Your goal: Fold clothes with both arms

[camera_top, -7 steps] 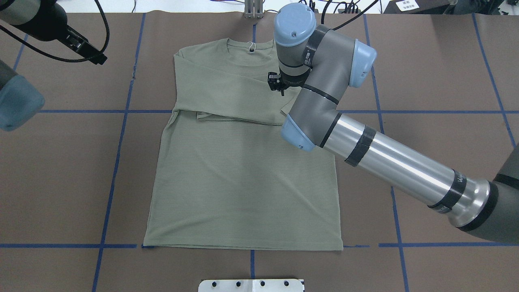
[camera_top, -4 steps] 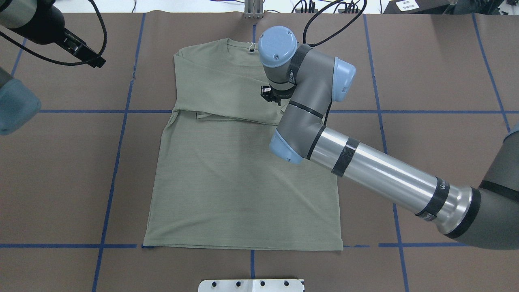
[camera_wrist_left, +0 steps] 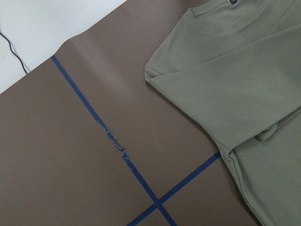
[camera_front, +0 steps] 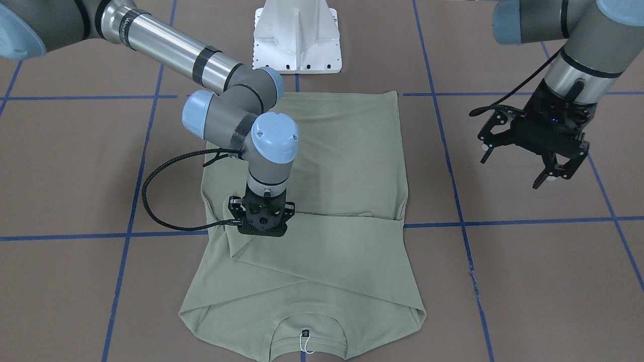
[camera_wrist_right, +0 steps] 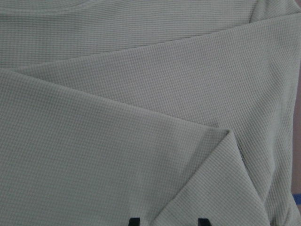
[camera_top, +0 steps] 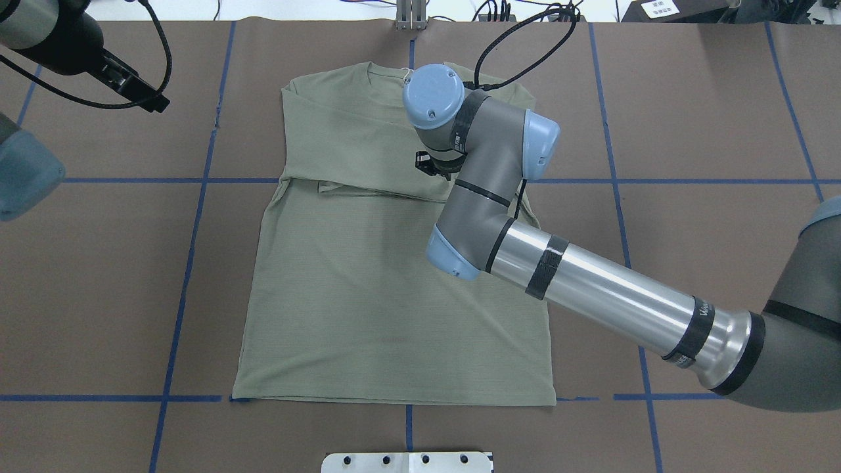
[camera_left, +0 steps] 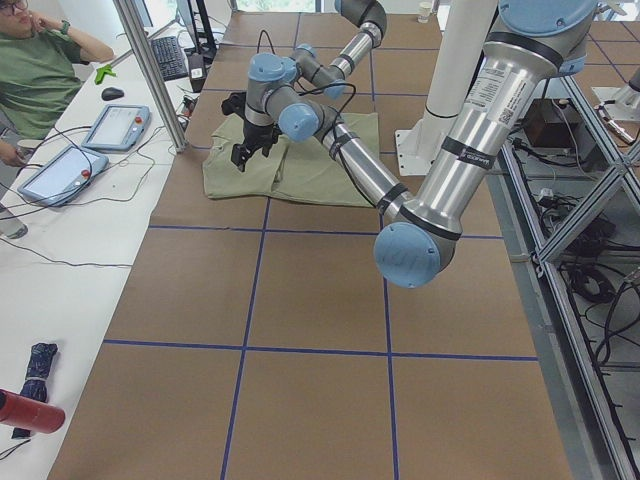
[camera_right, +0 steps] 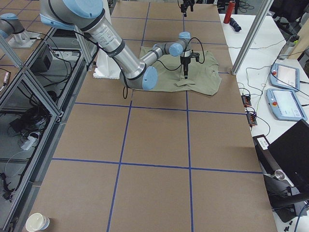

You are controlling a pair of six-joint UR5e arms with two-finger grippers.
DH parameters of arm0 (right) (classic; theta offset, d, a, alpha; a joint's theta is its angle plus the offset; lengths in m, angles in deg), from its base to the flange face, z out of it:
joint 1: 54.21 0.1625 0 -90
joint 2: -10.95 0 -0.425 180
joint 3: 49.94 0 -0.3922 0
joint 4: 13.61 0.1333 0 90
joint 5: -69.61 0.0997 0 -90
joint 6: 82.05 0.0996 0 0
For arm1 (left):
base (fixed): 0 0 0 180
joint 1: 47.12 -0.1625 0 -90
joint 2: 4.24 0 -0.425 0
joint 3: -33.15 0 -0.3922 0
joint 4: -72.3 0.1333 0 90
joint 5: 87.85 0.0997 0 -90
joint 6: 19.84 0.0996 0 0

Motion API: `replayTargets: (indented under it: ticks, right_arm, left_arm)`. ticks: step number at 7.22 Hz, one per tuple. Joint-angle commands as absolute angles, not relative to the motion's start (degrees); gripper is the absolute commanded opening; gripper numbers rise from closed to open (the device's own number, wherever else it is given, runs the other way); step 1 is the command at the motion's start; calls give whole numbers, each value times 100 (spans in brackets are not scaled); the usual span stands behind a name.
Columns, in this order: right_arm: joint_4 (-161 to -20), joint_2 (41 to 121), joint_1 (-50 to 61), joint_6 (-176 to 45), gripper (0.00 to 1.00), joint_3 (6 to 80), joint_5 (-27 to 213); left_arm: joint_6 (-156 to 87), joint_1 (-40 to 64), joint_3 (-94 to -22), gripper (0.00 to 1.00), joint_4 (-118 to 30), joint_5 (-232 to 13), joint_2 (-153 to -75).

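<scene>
Sage-green long-sleeved shirt [camera_top: 394, 295] flat at table [camera_top: 690, 131] centre, sleeve crossed over chest. Right gripper [camera_front: 265, 226] jaws spread, astride sleeve fold [camera_wrist_right: 221, 141]. Left gripper [camera_front: 520, 168] jaws open, clear of cloth. Risk: closing catches under-layers; unpinned shirt drags, fold skews.

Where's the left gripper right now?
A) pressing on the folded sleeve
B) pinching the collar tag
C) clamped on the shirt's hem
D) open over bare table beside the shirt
D: in the front-facing view the left gripper hangs open over the brown table, clear of the sage-green shirt, with nothing between its fingers.
</scene>
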State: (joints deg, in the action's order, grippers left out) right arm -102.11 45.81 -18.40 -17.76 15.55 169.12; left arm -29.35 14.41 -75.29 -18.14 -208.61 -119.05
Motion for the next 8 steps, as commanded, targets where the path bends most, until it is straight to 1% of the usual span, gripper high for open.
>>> replayTargets:
  ticks: [1,4,5,6,7,8]
  right_arm:
    - [-10211,4496,-1853,-1815,46,1448,16858]
    - [-10255,4531,-1923,-2000,44,1440,16603]
    - [-10255,4531,-1941,-2009,42,1448,16568]
    - [-10273,4531,-1941,-2009,23,1448,16576]
    - [-10368,4514,-1941,-2009,0,1457,16567]
    - [-10396,4513,-1932,-2009,0,1475,16567]
  left_arm:
    - [-2942,1441,-7531,100,-1814,-20861,-11885]
    - [-2933,1441,-7531,100,-1814,-20861,-11885]
    - [-2933,1441,-7548,100,-1814,-20861,-11833]
    - [-2942,1441,-7549,100,-1814,-20861,-11815]
    - [-2942,1441,-7549,100,-1814,-20861,-11815]
    - [-2942,1441,-7549,100,-1814,-20861,-11815]
